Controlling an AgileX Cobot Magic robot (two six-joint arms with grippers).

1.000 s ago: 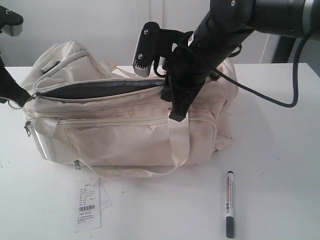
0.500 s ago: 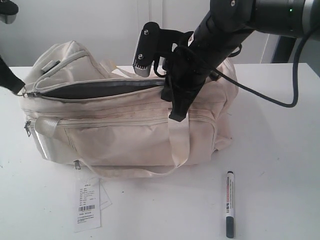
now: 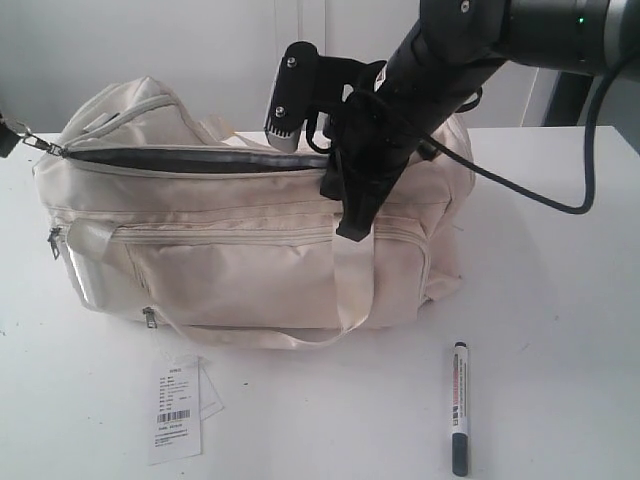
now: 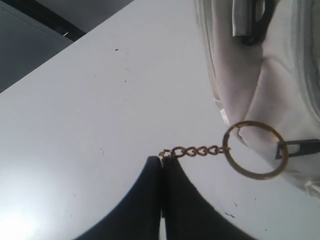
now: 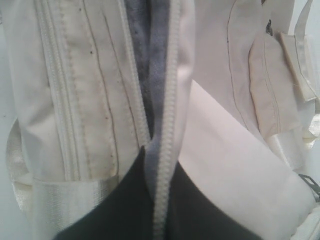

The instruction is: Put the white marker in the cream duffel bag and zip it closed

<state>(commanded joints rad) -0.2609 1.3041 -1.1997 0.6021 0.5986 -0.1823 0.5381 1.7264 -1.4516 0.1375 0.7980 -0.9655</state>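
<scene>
The white marker [image 3: 459,405] lies on the table in front of the bag's right end, outside it. The cream duffel bag [image 3: 230,260] stands with its top zip open and dark lining [image 3: 190,160] showing. My left gripper [image 3: 5,135] [image 4: 162,159], at the bag's left end, is shut on a small brass chain [image 4: 195,150]. That chain leads to a key ring [image 4: 255,175] on the zip pull. My right gripper [image 3: 350,225] [image 5: 160,160] is shut on the zip edge [image 5: 167,100] near the right end of the opening.
A white barcode tag [image 3: 175,410] lies on the table in front of the bag's left half. A webbing handle [image 3: 350,290] hangs down the bag's front. My right arm and its black cable [image 3: 540,195] stand above the bag's right end.
My left gripper has pulled the chain up and to the left, almost out of the exterior view. The bag's left end has risen and the opening is drawn taut. The right gripper has held still.
</scene>
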